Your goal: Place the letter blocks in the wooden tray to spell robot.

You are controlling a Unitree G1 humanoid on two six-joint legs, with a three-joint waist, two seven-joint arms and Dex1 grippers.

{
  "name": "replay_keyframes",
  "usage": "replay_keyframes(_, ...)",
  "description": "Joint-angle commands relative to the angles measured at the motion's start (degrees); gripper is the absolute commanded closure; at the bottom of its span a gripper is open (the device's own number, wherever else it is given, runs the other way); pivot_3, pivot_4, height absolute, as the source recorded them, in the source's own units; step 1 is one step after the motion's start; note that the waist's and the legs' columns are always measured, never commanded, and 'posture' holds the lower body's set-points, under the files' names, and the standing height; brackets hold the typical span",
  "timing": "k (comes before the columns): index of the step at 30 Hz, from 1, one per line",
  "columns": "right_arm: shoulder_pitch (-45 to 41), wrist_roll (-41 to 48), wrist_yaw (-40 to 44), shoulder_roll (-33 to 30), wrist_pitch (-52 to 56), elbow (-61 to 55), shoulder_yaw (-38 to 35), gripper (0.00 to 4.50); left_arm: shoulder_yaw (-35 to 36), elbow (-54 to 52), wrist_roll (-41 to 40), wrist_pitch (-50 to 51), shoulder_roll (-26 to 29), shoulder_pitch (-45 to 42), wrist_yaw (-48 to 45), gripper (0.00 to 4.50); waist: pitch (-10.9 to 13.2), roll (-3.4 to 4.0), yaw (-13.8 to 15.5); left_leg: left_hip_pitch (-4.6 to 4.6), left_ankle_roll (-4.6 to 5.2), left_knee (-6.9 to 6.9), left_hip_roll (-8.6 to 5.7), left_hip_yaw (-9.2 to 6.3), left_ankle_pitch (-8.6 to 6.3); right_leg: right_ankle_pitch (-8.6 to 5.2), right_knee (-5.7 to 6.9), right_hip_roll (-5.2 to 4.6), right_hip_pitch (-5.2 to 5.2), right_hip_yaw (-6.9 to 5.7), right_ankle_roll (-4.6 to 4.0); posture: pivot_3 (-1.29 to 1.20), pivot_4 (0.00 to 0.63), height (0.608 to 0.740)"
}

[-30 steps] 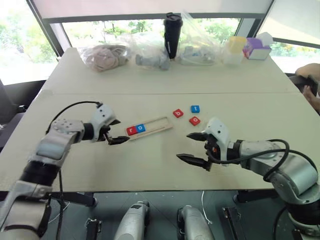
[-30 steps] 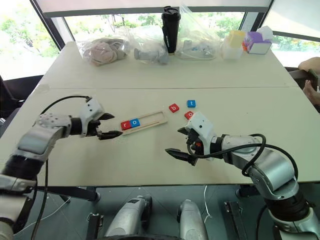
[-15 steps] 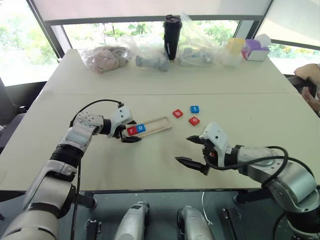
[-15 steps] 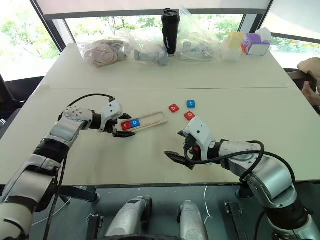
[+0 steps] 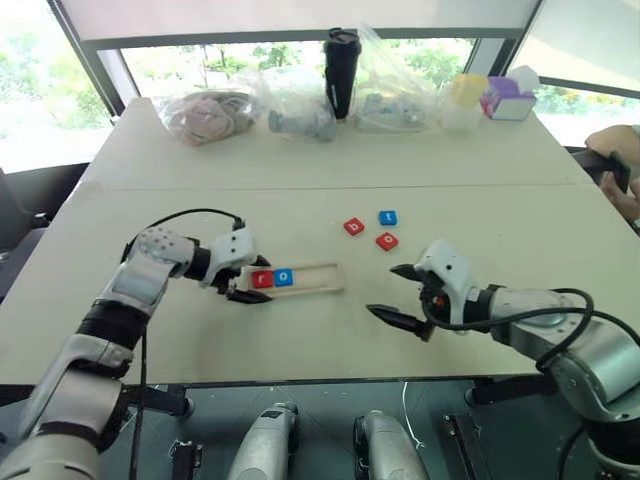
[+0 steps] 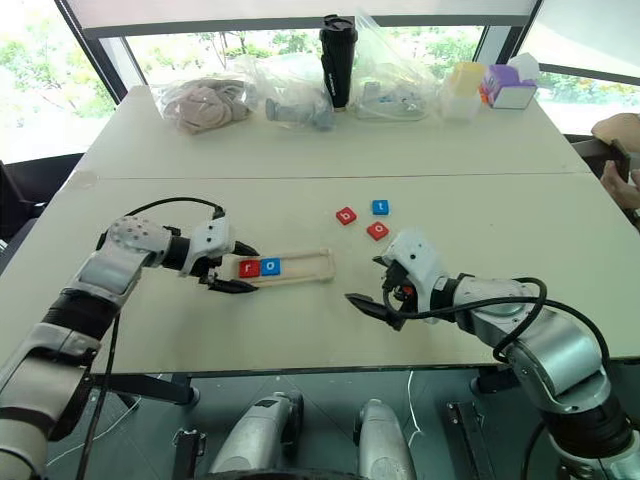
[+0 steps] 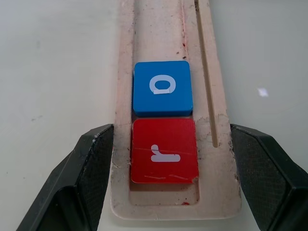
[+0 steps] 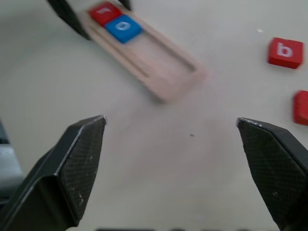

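Pale-wood tray (image 5: 300, 279), stiff and light, clamped across its near end by left hand (image 5: 243, 284); right hand (image 5: 404, 294) spread wide, empty. Best pinching red "b" block (image 5: 354, 227) by opposite edges, frame centre.

Pale table (image 5: 300, 165) before bright windows (image 5: 30, 80) showing greenery.

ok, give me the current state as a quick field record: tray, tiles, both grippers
wooden tray: flat on the table, three slots free
in tray: red r tile at the end by the left gripper, blue o tile next to it
loose tiles: red b, blue t, red o, grouped on the table beyond the tray
left gripper: closed on the tray's r end, one finger on each long side
right gripper: open, empty, over bare table near the loose tiles
spelled: "ro"
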Motion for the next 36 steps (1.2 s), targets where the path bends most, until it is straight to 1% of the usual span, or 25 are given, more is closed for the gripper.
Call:
replay_keyframes(1, -3.3, -2.2, -3.2, 3.1, -2.2, 3.9, -1.9, 0.0, 0.1, -3.6, 0.9, -0.4, 1.8, 1.5, -1.2, 1.36, 0.0, 0.0, -0.1, 0.02, 0.0, 0.02, 0.0, 0.0, 0.0, 0.0, 0.0, 0.0, 0.02, 0.0, -0.01, 0.0, 0.15, 0.74)
replay_keyframes(4, -6.4, -3.3, -6.0, 7.0, -2.2, 7.5, -1.5, 0.0, 0.7, -4.1, 0.9, 0.5, 1.6, 2.1, 0.0, 1.36, 0.0, 0.01, 0.0, 0.03, -0.03, 0.07, 0.0, -0.01, -0.02, 0.02, 0.0, -0.01, 0.06, 0.01, -0.04, 0.0, 0.15, 0.74)
replay_keyframes(6, -8.4, -4.5, -7.0, 8.9, -2.4, 9.5, -0.4, 0.0, 0.8, -4.5, 0.9, 1.0, 1.6, 2.7, 0.5, 0.31, 0.0, 0.01, 0.0, 0.03, -0.01, 0.08, 0.0, -0.01, -0.01, 0.02, 0.0, -0.01, 0.04, 0.01, -0.04, 0.0, 0.15, 0.74)
replay_keyframes(7, -9.1, -5.1, -7.3, 9.6, -2.6, 10.3, 0.1, 0.0, 0.8, -4.7, 0.9, 1.3, 1.6, 2.9, 0.6, 0.07, 0.0, 0.01, -0.1, 0.02, 0.0, 0.06, 0.0, -0.01, 0.0, 0.02, -0.01, -0.01, 0.03, 0.01, -0.03, 0.0, 0.15, 0.74)
replay_keyframes(11, -14.1, -8.2, -7.6, 12.9, -4.5, 16.1, 3.2, 0.0, 1.7, -5.7, 0.8, 2.9, 1.4, 3.7, 2.2, 0.07, 0.0, 0.05, -0.1, 0.0, 0.02, 0.01, -0.01, 0.03, 0.0, 0.03, 0.01, 0.03, -0.02, 0.01, 0.0, 0.0, 0.15, 0.74)
replay_keyframes(13, -17.6, -10.3, -8.4, 15.4, -6.2, 21.4, 4.7, 0.0, 2.2, -5.7, 1.1, 3.4, 2.1, 3.8, 2.5, 0.07, 0.0, 0.05, -0.2, 0.02, 0.02, 0.02, -0.01, 0.02, 0.01, 0.03, 0.05, 0.1, -0.01, 0.01, 0.01, 0.0, 0.15, 0.74)
replay_keyframes(16, -23.5, -13.9, -8.7, 19.7, -9.1, 32.4, 7.1, 0.0, 4.5, -7.0, -0.4, 6.1, 4.4, 4.2, 2.1, 0.07, 0.0, 0.05, -0.5, 0.1, 0.02, 0.09, 0.02, 0.02, 0.01, 0.04, 0.13, 0.22, 0.01, 0.01, -0.02, 0.0, 0.15, 0.74)
replay_keyframes(17, -25.2, -14.6, -8.2, 21.0, -10.0, 36.1, 7.5, 0.0, 6.0, -8.4, -1.9, 8.2, 5.1, 4.4, 2.0, 0.07, 0.0, 0.05, -0.6, 0.11, 0.02, 0.08, 0.02, 0.02, 0.01, 0.05, 0.15, 0.23, 0.0, 0.01, -0.04, 0.0, 0.15, 0.74)
replay_keyframes(20, -31.0, -19.0, -6.4, 23.3, -14.5, 49.0, 10.5, 0.0, 15.3, -17.0, -10.7, 20.1, 9.0, 8.5, 2.8, 0.07, 0.1, 0.07, -1.6, 0.1, 0.02, 0.05, 0.02, 0.02, 0.02, 0.09, 0.18, 0.28, -0.04, 0.01, 0.04, 0.0, 0.15, 0.74)
replay_keyframes(22, -32.8, -20.5, -5.2, 23.7, -16.2, 53.3, 11.1, 0.0, 19.5, -21.4, -14.7, 25.8, 10.3, 11.2, 4.0, 0.07, 0.1, 0.06, -1.8, 0.1, 0.02, -0.01, 0.01, 0.04, 0.01, 0.15, 0.18, 0.3, -0.08, 0.02, 0.15, 0.0, 0.15, 0.74)
replay_keyframes(24, -33.9, -21.6, -4.0, 23.8, -17.6, 56.1, 11.1, 0.0, 23.0, -25.5, -18.7, 31.1, 10.7, 13.3, 5.5, 0.07, 0.1, 0.08, -1.6, 0.11, 0.02, -0.11, -0.03, 0.03, 0.01, 0.15, 0.18, 0.28, -0.08, 0.02, 0.19, 0.0, 0.15, 0.74)
replay_keyframes(26, -36.0, -23.2, -3.0, 24.4, -18.9, 60.5, 11.6, 0.0, 30.4, -31.7, -25.0, 38.5, 10.6, 16.4, 8.5, 0.07, 0.1, 0.09, -1.7, 0.12, 0.01, -0.16, -0.04, 0.03, 0.01, 0.21, 0.19, 0.3, -0.09, 0.02, 0.29, 0.0, 0.15, 0.74)
replay_keyframes(28, -38.5, -24.7, -2.9, 25.7, -20.2, 65.6, 11.7, 0.0, 36.2, -38.3, -29.5, 43.8, 10.1, 19.7, 12.2, 0.07, 0.1, 0.09, -2.0, 0.12, 0.01, -0.16, -0.03, 0.05, 0.01, 0.21, 0.19, 0.3, -0.11, 0.05, 0.3, 0.0, 0.15, 0.74)
replay_keyframes(31, -41.0, -25.2, -2.2, 27.4, -21.8, 71.0, 10.5, 0.0, 39.3, -43.9, -32.9, 47.7, 9.0, 22.0, 17.3, 0.07, 0.1, 0.09, -2.0, 0.26, -0.06, -0.19, -0.01, 0.04, 0.05, 0.21, 0.22, 0.33, -0.06, 0.06, 0.29, 0.0, 0.15, 0.74)
replay_keyframes(35, -43.9, -25.8, -1.7, 29.6, -23.2, 76.9, 9.3, 0.0, 39.9, -47.1, -34.8, 49.5, 7.2, 24.0, 22.7, 0.07, 0.1, 0.09, -1.9, 0.43, -0.29, -0.43, -0.01, 0.03, 0.21, 0.22, 0.24, 0.36, -0.01, 0.08, 0.26, 0.0, 0.15, 0.74)
replay_keyframes(36, -44.5, -25.9, -1.6, 30.2, -23.5, 78.0, 9.1, 0.26, 39.6, -47.5, -34.9, 49.4, 6.9, 24.6, 23.5, 0.02, 0.1, 0.09, -1.9, 0.44, -0.32, -0.44, 0.0, 0.02, 0.22, 0.22, 0.24, 0.37, -0.02, 0.08, 0.25, 0.0, 0.15, 0.74)
